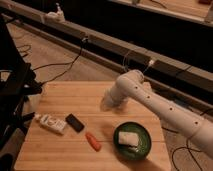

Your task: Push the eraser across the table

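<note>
Black eraser noted lying flat on the light wooden worktop, left of centre and toward the near edge. White labelled tube lies just beside it on the left; I cannot tell whether the two touch. Orange carrot-shaped piece lies near the eraser to the front right, apart from it. Dark green plate sits at the front right, carrying a pale block. My white arm reaches in from the right, bent at the elbow. My jaws are at its lower end, low over the middle of the worktop, well apart from the eraser. Whether they are parted or closed, I cannot tell, but they do not touch the worktop.
</note>
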`<action>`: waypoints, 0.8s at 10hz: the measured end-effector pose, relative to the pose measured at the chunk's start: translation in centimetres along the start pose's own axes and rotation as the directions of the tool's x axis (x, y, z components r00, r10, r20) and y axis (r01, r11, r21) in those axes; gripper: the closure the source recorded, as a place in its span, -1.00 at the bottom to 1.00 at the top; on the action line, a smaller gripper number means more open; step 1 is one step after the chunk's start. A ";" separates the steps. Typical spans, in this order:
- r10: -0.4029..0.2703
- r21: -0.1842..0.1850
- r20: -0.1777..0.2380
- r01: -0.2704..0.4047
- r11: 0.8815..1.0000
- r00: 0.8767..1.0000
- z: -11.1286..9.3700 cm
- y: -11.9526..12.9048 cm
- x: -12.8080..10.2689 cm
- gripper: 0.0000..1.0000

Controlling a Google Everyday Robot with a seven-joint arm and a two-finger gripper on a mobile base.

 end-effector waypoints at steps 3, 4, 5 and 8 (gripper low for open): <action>-0.016 0.009 -0.010 0.017 1.000 1.000 0.6 -0.2 -0.2 1.00; -0.017 0.008 -0.010 0.017 1.000 1.000 0.7 -0.3 -0.3 1.00; -0.016 0.007 -0.007 0.016 1.000 1.000 0.8 -0.3 -0.3 1.00; -0.031 -0.014 0.050 0.031 0.999 0.998 2.5 -0.3 -1.2 1.00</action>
